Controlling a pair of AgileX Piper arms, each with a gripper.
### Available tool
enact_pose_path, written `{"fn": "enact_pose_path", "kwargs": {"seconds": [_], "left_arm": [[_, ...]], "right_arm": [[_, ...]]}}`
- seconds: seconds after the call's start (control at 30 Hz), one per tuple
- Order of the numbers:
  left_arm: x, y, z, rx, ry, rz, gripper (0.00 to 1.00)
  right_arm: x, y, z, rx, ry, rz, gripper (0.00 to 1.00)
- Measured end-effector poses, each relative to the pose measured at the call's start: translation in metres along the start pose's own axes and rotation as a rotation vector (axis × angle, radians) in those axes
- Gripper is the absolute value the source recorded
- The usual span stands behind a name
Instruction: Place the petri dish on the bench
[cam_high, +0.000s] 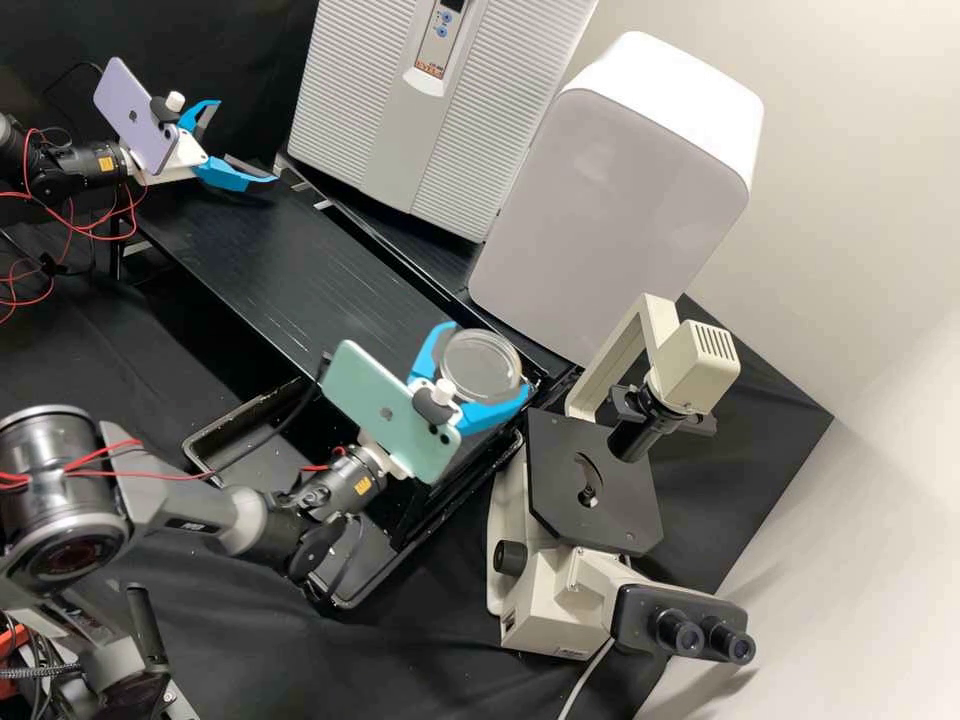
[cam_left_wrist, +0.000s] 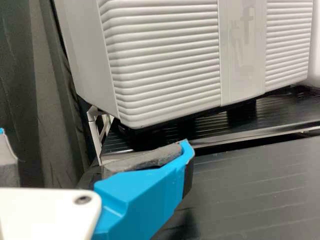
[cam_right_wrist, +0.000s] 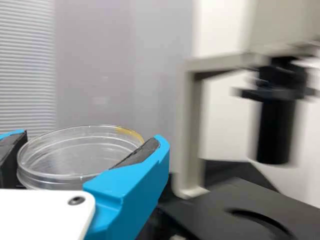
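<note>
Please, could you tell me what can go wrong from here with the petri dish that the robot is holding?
The petri dish is held only by its sides in the right gripper, so it might slip if the grip loosens. It also seems close to the end of the bench; released there, it could fall. A swing sideways might hit the microscope.

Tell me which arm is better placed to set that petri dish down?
The right, I'd say: its end effector grips the petri dish near one end of the black bench. The left end effector is open and empty, well away.
</note>
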Motion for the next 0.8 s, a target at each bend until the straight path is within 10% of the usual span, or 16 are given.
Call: {"fn": "enact_pose_path", "kwargs": {"seconds": [0.23,0.8], "left_arm": [[0.0,0.0,0.0,0.0,0.0,0.0,1.0],[0.0,0.0,0.0,0.0,0.0,0.0,1.0]], "right_arm": [[-0.001,-0.032,-0.026,-0.055,0.106,-0.107,0.0],[0.012,-0.051,0.02,-0.043,-0.12,-0.131,0.0]]}}
